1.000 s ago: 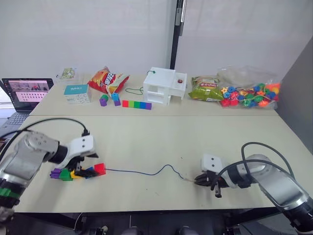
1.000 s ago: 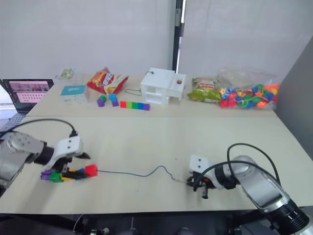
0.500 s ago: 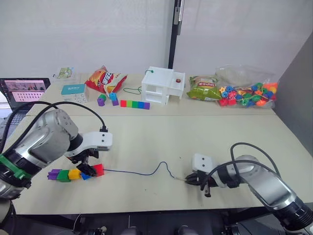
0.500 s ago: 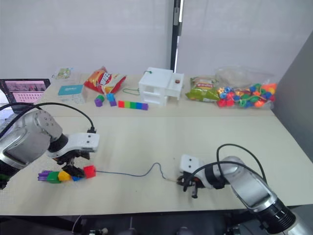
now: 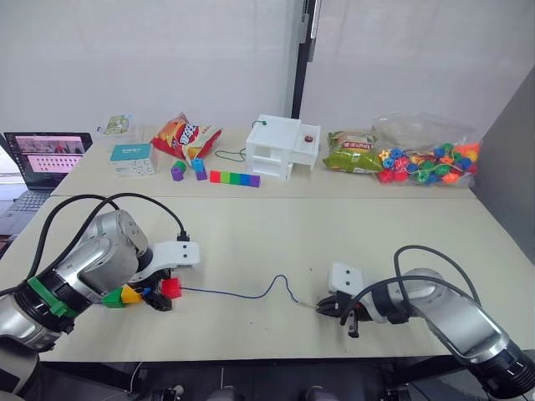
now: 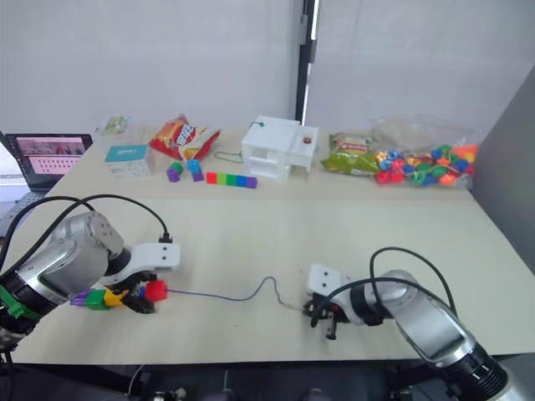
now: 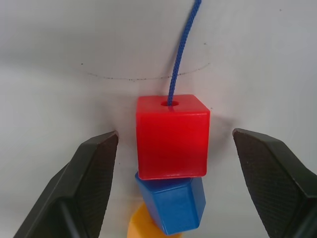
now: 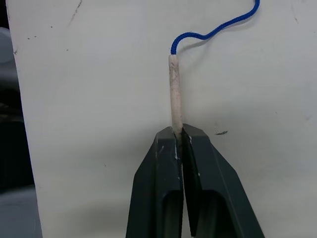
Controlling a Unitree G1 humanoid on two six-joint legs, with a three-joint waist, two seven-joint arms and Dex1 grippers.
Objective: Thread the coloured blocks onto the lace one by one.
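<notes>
Red block (image 7: 171,135) sits threaded on the dark-blue lace (image 5: 251,295), with the blue block (image 7: 173,208) and yellow block (image 5: 130,293) strung behind it. Green (image 6: 96,298) and purple (image 6: 78,297) blocks end the row at the table's front left. My left gripper (image 7: 173,141) is open, its fingers (image 7: 94,163) standing either side of the red block without touching it. The lace runs right across the table to my right gripper (image 8: 177,133), which is shut on the lace's pale stiff tip (image 8: 174,94).
Beyond the table's left edge is a laptop; on the rear table are a teal box (image 5: 132,159), chip bag (image 5: 184,134), loose purple and blue pieces (image 5: 185,170), rainbow bar (image 5: 234,178), white box (image 5: 280,146), green snack bag (image 5: 351,154) and bead bag (image 5: 426,159).
My left arm has swung in over the row of blocks, bringing its open gripper around the red block. The right gripper has kept hold of the lace tip.
</notes>
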